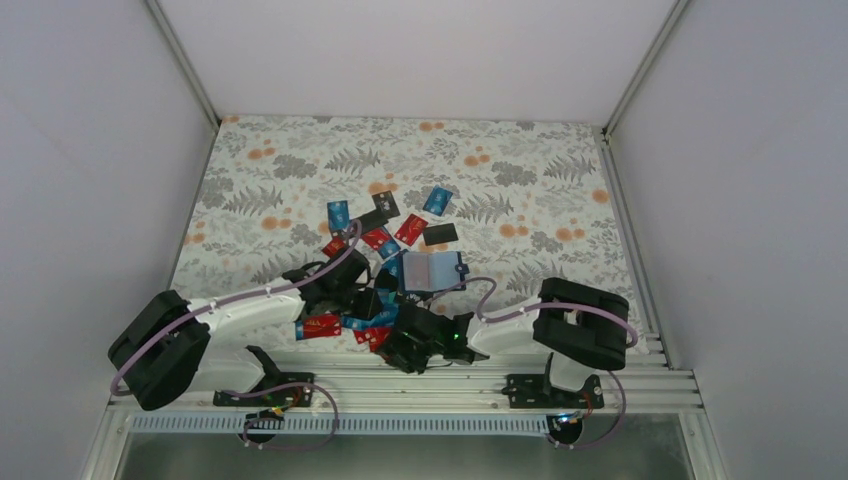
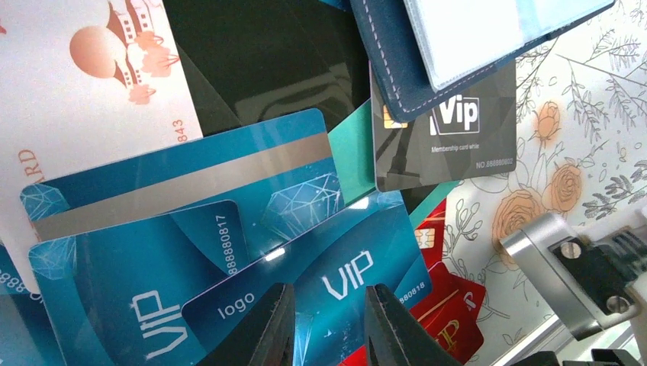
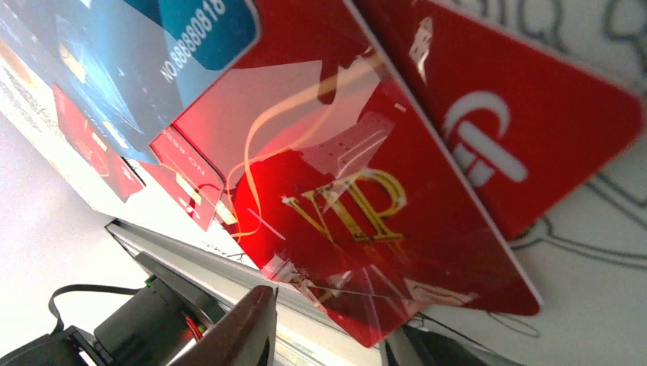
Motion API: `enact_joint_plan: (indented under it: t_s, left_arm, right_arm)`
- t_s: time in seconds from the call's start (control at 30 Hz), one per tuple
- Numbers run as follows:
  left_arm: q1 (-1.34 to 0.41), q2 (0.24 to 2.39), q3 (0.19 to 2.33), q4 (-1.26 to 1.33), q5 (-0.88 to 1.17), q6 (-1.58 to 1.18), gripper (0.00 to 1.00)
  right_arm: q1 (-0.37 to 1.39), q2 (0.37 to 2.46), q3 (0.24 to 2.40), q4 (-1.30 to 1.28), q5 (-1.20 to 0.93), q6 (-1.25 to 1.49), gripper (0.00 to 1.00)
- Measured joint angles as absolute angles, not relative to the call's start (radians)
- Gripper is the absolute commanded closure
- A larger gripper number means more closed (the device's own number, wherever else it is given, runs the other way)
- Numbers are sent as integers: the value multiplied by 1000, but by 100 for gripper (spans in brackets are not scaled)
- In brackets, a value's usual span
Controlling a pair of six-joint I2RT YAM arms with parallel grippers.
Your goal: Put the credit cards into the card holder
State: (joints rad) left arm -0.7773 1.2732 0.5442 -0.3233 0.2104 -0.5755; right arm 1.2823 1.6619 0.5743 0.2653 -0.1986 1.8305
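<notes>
The right gripper [image 3: 329,324] straddles a corner of the red VIP card [image 3: 366,221], clamped or not I cannot tell; it likely needs a deeper, squarer bite before lifting.

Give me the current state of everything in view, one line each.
Dark navy folding card holder: lying open, light-blue inside up.
Red, blue and black plastic credit cards: loose, heaped on the floral table.
Left hand: narrowly open over a blue VIP card, holding nothing.
Right hand: fingers straddle a red VIP card's corner; grip unclear.
</notes>
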Motion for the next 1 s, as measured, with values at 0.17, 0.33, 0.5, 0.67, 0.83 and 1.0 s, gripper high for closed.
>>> enact_joint_plan:
  t_s: [0.17, 0.33, 0.5, 0.67, 0.83, 1.0]
  left_arm:
    - [-777, 1271, 532, -322, 210, -576, 74]
    - [-777, 1269, 530, -321, 210, -578, 74]
    - [-777, 1254, 530, -323, 205, -587, 74]
    - [-777, 1201, 531, -341, 174, -596, 73]
    - [-777, 1145, 564, -399, 121, -611, 66]
    - [-777, 1103, 622, -440, 67, -622, 40]
  right_arm:
    - [1282, 1659, 573, 263, -197, 1829, 80]
    - [1282, 1633, 570, 234, -185, 1829, 92]
    - [1268, 1575, 583, 207, -136, 1803, 96]
    - [1248, 1502, 593, 128, -84, 1774, 96]
    - [1221, 1416, 593, 21, -42, 1736, 96]
    - [1181, 1295, 588, -74, -11, 1672, 96]
